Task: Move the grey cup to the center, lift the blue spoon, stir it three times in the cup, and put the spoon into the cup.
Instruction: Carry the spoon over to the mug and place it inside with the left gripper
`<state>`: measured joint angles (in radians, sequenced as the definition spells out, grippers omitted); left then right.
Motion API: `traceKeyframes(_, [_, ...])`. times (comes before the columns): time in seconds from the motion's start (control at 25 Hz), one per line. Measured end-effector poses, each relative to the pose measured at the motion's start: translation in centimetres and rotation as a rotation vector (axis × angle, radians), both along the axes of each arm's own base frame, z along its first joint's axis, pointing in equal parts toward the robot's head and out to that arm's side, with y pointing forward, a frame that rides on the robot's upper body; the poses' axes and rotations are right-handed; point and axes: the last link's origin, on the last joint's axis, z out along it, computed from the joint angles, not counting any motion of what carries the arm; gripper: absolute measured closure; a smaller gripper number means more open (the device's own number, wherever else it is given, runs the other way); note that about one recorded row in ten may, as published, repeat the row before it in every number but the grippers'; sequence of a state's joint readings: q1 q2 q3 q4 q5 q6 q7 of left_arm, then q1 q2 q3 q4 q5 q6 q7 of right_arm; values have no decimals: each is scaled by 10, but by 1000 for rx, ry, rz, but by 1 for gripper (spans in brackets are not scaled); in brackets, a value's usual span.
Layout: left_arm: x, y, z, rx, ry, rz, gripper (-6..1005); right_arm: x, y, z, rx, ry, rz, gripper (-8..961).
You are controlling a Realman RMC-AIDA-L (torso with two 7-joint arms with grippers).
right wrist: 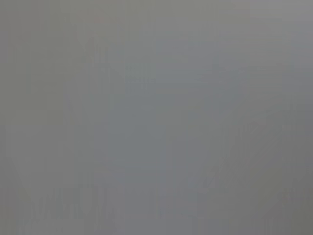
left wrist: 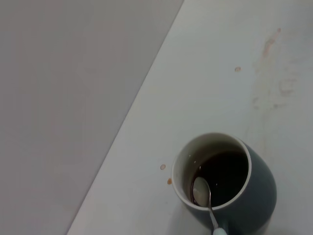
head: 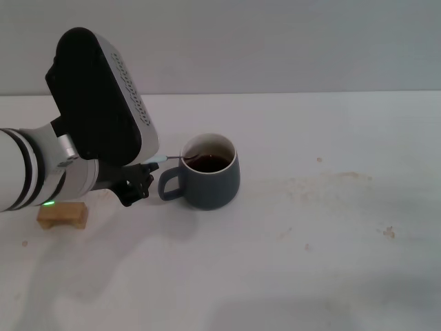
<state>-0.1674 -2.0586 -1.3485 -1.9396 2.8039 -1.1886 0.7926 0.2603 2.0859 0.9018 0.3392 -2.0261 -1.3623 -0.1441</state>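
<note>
Held with its grey metal bowl above the dark liquid, the slim pale-blue-handled spoon [head: 173, 158] lies nearly level, its long axis running from the 9 o'clock rim of the rounded slate-grey ceramic cup [head: 210, 181] out toward the left gripper [head: 141, 181]. The cup stands near the middle of the white desk [head: 331, 234], loop handle at 9 o'clock. The left gripper, just beside that handle, appears closed on the spoon's handle end. A tan wooden block [head: 63, 214] lies farther out at 8 o'clock. The right arm is out of sight.
</note>
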Motion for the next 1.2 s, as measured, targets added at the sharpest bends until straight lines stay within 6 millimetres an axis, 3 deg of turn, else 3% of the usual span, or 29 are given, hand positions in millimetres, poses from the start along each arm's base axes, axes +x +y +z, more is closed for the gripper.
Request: traceKeyframes(1.2, [11,26,-31,-108,89,-71,861,-1,-12,-6,-11,27,13,954])
